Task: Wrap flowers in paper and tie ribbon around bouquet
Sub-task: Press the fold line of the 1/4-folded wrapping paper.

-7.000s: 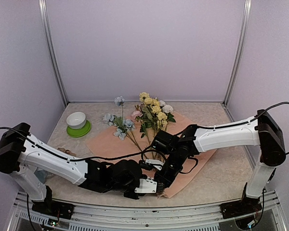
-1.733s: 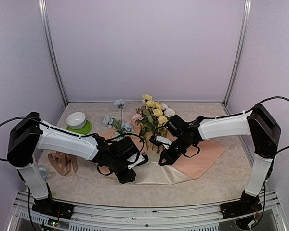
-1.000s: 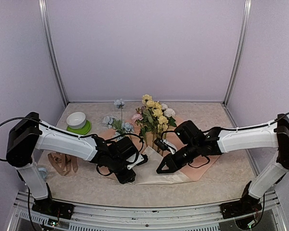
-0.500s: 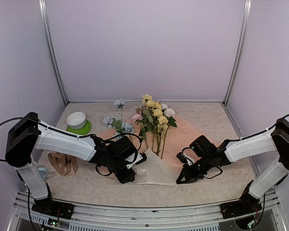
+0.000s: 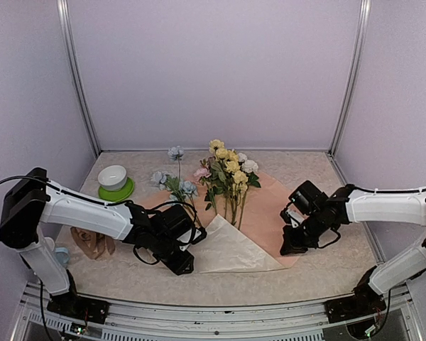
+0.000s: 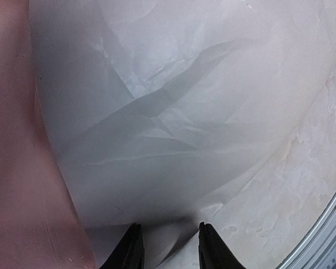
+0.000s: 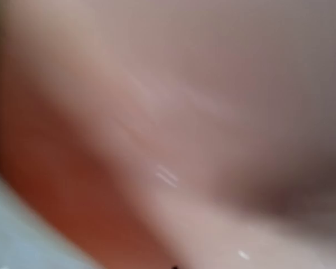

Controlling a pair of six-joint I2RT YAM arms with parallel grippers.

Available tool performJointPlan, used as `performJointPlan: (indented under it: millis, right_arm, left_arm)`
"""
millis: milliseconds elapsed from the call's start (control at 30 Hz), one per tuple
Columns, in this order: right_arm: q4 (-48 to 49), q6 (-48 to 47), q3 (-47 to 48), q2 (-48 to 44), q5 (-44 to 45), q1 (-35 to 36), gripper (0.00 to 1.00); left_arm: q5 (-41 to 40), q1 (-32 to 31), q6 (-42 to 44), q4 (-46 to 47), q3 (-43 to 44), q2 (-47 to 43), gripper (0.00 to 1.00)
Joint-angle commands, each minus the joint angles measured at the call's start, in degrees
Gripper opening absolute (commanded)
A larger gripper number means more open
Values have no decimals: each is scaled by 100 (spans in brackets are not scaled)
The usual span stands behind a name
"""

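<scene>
The paper (image 5: 266, 209) lies flat mid-table, its near-left part folded over as a pale flap (image 5: 231, 252). The flowers (image 5: 228, 169) rest on the paper's far end, stems running under the flap. My left gripper (image 5: 182, 266) sits low at the flap's left corner. In the left wrist view its fingers (image 6: 132, 251) stand apart, open (image 6: 171, 249), with the pale flap (image 6: 173, 145) just ahead and its creased corner between them. My right gripper (image 5: 287, 249) is shut, tip down at the paper's right edge; its wrist view is only blurred peach paper (image 7: 168, 140). The ribbon (image 5: 91, 244) lies in a loose heap at far left.
A white bowl (image 5: 113, 176) on a green plate (image 5: 118, 192) stands at the back left. A few blue blooms (image 5: 169, 180) lie left of the main bunch. Metal frame posts (image 5: 78, 78) rise at the back corners. A rail (image 5: 199, 302) runs along the near edge.
My right gripper swept rightward along the paper from its middle to its right edge and closed. The pale flap now lies flatter and wider. My left gripper stayed at the flap's left corner.
</scene>
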Motion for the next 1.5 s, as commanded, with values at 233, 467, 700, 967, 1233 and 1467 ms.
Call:
performJointPlan:
  millis: [233,467,700,967,1233,1467]
  right_arm:
    - [-77,-290,2206,1361,893,1586,0]
    - [1086,-48,1291,1753,47,1645,0]
    - [933,67,907,1853,261,1634,0]
    - [851,54,1010,1829,468,1705,0]
    - [555,450,1177,1770,854,1751,0]
    - [119,886,1525,1847,1345,1770,0]
  left_arm:
    - [247,144,-628,-364,-624,-188,34]
    - [330,426,-1078,-263,-929,-502,33]
    - [198,582,-2106,-186,-1528,-1056,27]
    - [-1109,311,-2106,-510,-664,-1744,26]
    - [-114,-64,-821,-100,740,263,26]
    - [292,37,-298,-81,763,738,27]
